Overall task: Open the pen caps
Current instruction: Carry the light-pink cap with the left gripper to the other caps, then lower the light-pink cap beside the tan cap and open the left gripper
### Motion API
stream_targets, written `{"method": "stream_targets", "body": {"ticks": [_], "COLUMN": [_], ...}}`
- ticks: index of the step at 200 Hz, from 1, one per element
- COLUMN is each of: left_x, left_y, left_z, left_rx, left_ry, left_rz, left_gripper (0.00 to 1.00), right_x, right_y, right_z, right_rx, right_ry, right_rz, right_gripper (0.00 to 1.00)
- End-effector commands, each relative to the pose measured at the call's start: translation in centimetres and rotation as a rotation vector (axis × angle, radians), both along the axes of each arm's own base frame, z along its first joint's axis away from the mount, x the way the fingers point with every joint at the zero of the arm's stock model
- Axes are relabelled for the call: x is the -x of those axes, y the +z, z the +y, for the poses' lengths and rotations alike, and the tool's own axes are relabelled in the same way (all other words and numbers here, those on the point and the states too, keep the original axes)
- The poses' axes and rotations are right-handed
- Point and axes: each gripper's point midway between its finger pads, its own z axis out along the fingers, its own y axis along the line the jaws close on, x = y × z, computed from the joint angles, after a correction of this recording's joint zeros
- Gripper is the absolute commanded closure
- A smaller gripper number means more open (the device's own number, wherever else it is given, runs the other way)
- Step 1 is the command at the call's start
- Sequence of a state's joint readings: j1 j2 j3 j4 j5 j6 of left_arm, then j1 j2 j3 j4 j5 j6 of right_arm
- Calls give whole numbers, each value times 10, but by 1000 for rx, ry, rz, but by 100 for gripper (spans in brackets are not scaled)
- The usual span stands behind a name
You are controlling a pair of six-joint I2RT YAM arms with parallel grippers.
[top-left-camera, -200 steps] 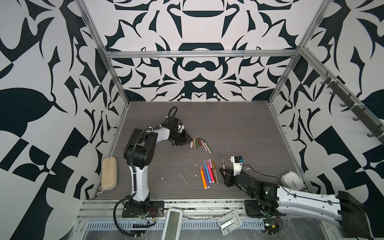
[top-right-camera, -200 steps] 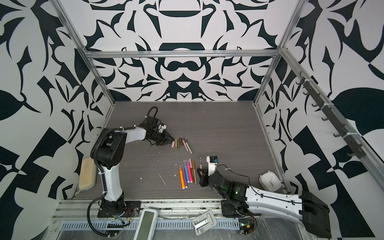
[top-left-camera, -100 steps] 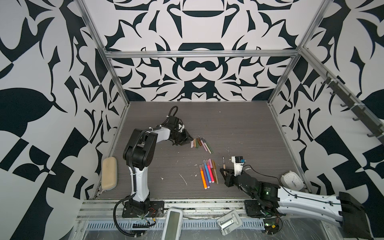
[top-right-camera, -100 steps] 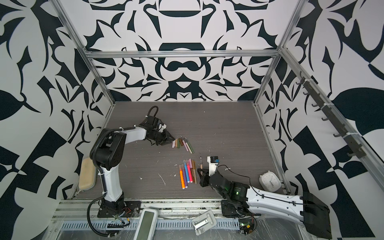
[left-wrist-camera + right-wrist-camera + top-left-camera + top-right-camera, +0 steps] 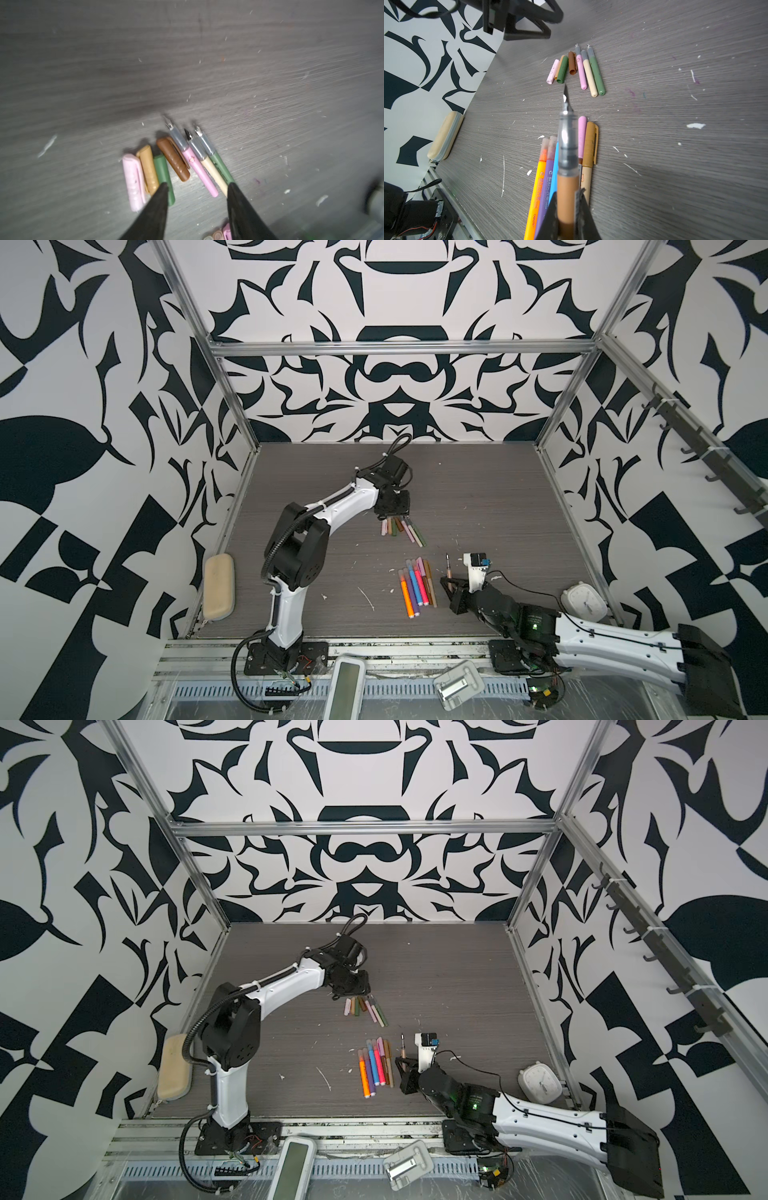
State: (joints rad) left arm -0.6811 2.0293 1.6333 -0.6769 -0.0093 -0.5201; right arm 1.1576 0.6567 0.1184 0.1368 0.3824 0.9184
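Pen caps, loose: four. The pink cap, tan cap, green cap and brown cap are stubby plastic tubes, some ribbed, lying side by side mid-surface on the grey wood-grain surface.
Uncapped pens just beside them: three. The pink pen, cream pen and green pen have smooth barrels, clear grips and pointed nibs.
Row of capped pens, nearer the front edge: six, I think, as part of it is hidden.
My left claw: spread and empty over the caps, arm stretched out, wrist bent down.
My right claw: pinching the brown pen, which is uncapped with its nib toward the back edge. The arm is low near the front right corner.
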Motion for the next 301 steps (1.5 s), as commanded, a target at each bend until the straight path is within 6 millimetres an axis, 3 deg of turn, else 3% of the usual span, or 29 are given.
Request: {"method": "stream_targets", "body": {"ticks": [1,68,111,169,235,301], "left_x": [21,17,15,7,9,8], "left_y": [-26,-40,-39,-44,-62,-62], "left_z": [44,54,43,33,34,41], "left_rx": [-282,-374,-334,-312,-344,-366], "left_ry": [21,78,74,77,77,81], "left_rz": [74,97,93,94,133,115], "left_gripper": [42,40,39,24,26,27], "right_x": [-4,-2,-2,-2,-1,-1], "right_y": [5,6,6,6,6,7], "right_z": [-4,-9,-10,-10,-13,-13], "right_rx": [-28,-55,-59,-62,-69,-72], "right_ry": [-31,-36,-36,-37,-41,-41], "right_rz": [-16,-25,-27,-27,-30,-30], "right_gripper": [100,100,100,100,100,100]}}
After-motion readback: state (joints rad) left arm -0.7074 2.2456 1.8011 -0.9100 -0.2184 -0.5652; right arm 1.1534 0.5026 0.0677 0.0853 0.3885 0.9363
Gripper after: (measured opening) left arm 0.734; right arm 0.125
